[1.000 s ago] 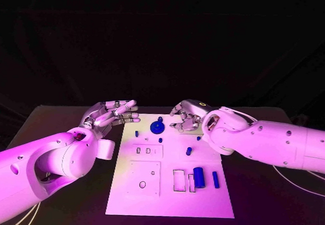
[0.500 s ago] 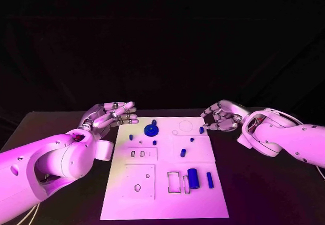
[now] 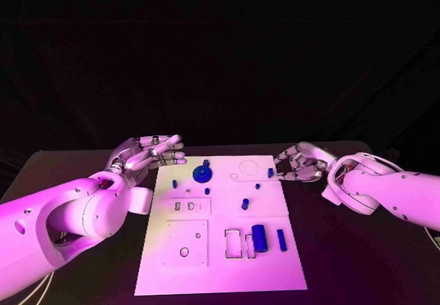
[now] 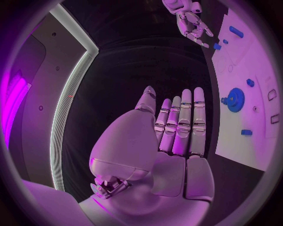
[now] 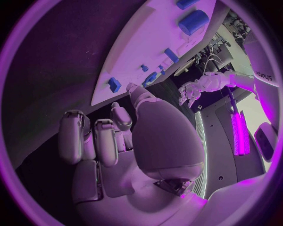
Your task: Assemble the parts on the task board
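The white board (image 3: 224,260) is laid mid-worktop (image 3: 66,171), small blue parts (image 3: 259,238) scattered on it. Left hand (image 3: 150,153) is held flat-fingered, empty, off its far-left corner; right hand (image 3: 299,163) is curled, nothing gripped, by its far-right edge.

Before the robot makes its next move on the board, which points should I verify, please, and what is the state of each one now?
1. Left hand holds nothing, fingers straight: ok.
2. Right hand holds nothing: ok; fingers curled, beside the board's far right corner.
3. Task board lies flat on the table: ok.
4. Blue gear is on the board's far part: ok; whether fully seated, cannot tell.
5. Blue cylinder lies free beside the rectangular slots: ok.
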